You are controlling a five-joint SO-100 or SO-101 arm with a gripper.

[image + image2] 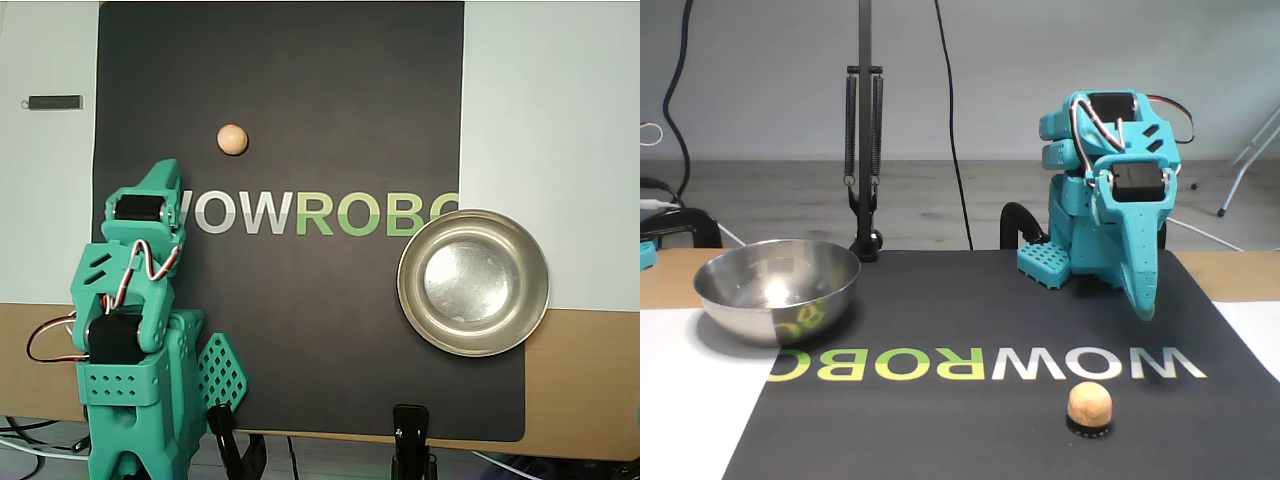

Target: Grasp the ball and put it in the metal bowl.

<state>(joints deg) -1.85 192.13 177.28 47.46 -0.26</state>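
While ball point(232, 139) rests round, axisless, on mat, tool point(165, 172) apparently clenched, empty.

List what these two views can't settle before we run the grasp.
- Ball: sits on a dark ring in the fixed view; what that ring is, too small to tell.
- Metal bowl: its floor is partly hidden by the near wall in the fixed view.

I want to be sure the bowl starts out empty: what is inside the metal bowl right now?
Nothing: in the overhead view the metal bowl shows only its bare, shiny bottom. The ball lies apart on the black mat. In the fixed view the near wall hides the bottom.
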